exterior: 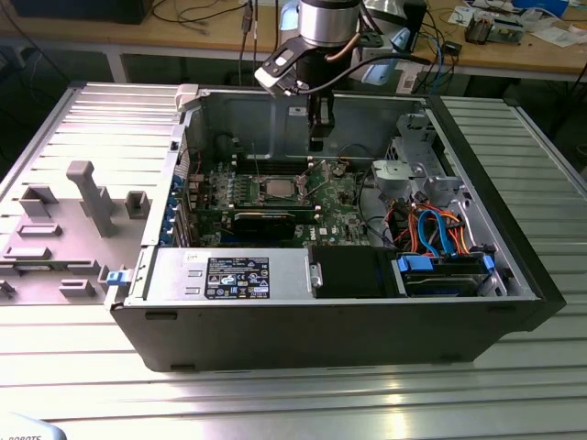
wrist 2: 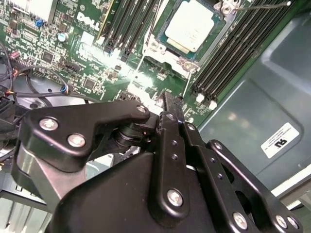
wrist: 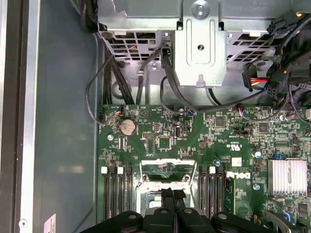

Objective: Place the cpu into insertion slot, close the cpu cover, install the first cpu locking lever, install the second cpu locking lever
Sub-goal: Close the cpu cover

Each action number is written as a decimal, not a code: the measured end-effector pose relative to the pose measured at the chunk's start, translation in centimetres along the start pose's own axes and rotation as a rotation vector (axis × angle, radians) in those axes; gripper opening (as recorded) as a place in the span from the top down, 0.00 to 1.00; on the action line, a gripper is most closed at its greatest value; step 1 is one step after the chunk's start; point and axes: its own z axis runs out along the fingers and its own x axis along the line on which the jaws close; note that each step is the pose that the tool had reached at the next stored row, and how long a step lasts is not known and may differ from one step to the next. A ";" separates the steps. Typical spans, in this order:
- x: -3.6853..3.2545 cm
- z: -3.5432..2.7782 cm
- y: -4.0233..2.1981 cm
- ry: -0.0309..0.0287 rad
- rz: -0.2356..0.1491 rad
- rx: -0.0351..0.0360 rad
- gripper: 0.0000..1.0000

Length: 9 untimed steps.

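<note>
**The cpu (wrist 2: pixel 192 26) is seated — press carefully**

Inside the case (exterior: pixel 321 335), on the green board (wrist 2: pixel 97 58), the cpu lies in the insertion slot (wrist 2: pixel 170 52). Your gripper (wrist 2: pixel 170 102) hangs near it, fingers together, empty — bear on the lever wire (wrist 2: pixel 187 83), never the board.

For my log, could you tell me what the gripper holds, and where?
Nothing, it seems: the gripper is shut and empty; the cpu lies apart, on the board.

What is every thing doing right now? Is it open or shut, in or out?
cpu, sitting in the insertion slot, shiny side up.
hand, shut, holding nothing, hanging over the green board near the slot.
computer case, open, lying on its side.
</note>
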 end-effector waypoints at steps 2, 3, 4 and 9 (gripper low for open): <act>0.00 0.01 0.43 0.0000 0.000 0.0008 0.89; 0.00 0.02 0.63 0.0000 0.000 0.0015 0.89; 0.00 0.03 0.89 0.0000 0.000 0.0052 0.89; -0.01 0.04 1.30 0.0000 0.000 0.0133 0.89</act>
